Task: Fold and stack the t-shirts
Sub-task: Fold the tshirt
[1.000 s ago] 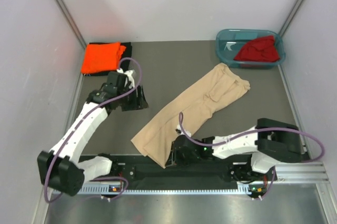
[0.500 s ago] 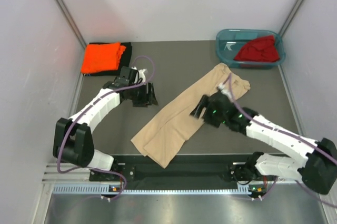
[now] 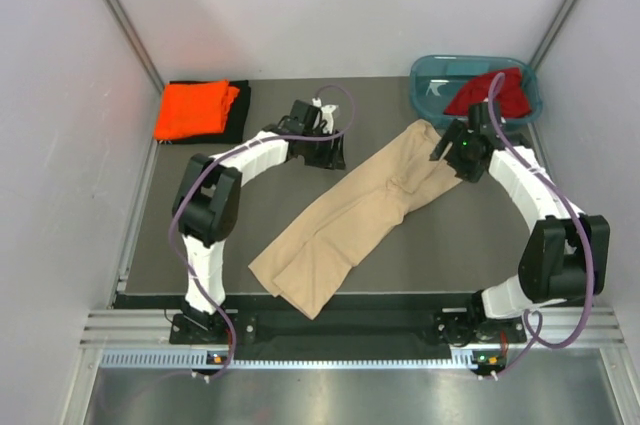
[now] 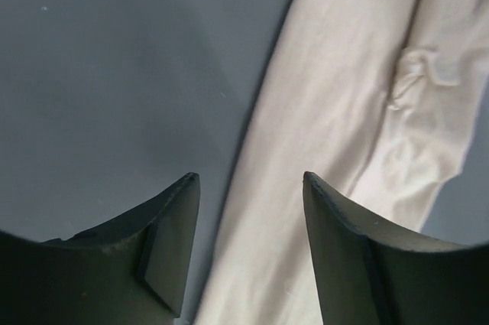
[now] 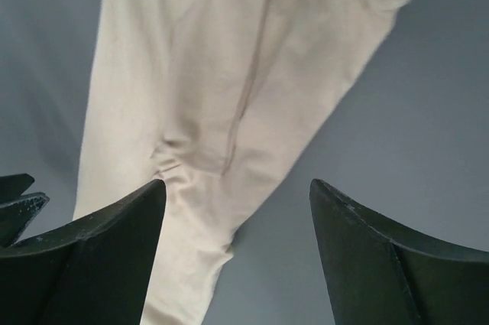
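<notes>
A pair of beige-tan trousers lies as a long folded strip, running diagonally from the near left to the far right of the grey mat (image 3: 300, 105). My left gripper (image 3: 330, 152) hovers open over its far left edge. In the left wrist view the gripper (image 4: 248, 176) has the beige cloth (image 4: 344, 73) beneath it and nothing between its fingers. My right gripper (image 3: 448, 148) hangs wide open above the strip's far end (image 5: 191, 57); the gripper (image 5: 237, 183) is empty. An orange t-shirt (image 3: 193, 108) lies folded on a black t-shirt (image 3: 241, 105) at the far left. A dark red t-shirt (image 3: 490, 95) sits bunched in the tub.
The teal plastic tub (image 3: 425, 80) stands at the far right corner, close behind my right wrist. White walls close in the mat on three sides. The metal rail (image 3: 350, 330) with both arm bases runs along the near edge.
The right arm swung from the trousers' near end to their far end, its jaws opening wide. The left arm moved right from beside the orange stack to the strip's far left edge.
</notes>
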`<state>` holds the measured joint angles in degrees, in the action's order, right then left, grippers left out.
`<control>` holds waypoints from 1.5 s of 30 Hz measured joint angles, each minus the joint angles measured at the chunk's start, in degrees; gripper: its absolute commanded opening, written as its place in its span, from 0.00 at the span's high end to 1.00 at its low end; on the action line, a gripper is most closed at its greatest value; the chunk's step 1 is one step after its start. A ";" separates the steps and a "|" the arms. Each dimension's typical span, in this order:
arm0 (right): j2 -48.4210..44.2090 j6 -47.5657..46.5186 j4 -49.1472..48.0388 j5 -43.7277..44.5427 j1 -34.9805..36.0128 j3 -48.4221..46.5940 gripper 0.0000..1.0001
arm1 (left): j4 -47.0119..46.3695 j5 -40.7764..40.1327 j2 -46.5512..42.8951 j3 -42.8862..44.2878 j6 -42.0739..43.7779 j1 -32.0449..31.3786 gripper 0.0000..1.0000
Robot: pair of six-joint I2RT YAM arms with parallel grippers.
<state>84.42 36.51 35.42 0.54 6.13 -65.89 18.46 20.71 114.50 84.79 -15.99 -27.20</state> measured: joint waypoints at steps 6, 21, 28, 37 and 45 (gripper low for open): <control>0.52 -3.45 1.03 -3.10 -6.14 -0.15 0.25 | 4.52 0.74 6.54 4.98 6.86 0.13 0.46; 0.61 -6.01 -0.68 -8.28 -8.33 0.66 0.27 | 7.06 5.53 9.33 6.08 9.55 -2.21 0.63; 0.61 -6.14 -1.14 -9.29 -8.74 1.73 0.27 | 7.13 3.89 9.90 6.38 9.09 -3.39 0.95; 1.73 -6.99 -1.51 -10.95 -8.83 1.75 0.28 | 6.64 0.11 8.68 4.85 7.56 -2.89 1.00; 5.77 -6.95 -1.53 -11.50 -8.81 1.73 0.29 | 6.62 -2.25 2.71 -3.30 6.88 3.65 1.00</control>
<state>90.19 29.56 33.89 -10.96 -2.68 -64.16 25.08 18.46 117.21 81.49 -9.10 -23.55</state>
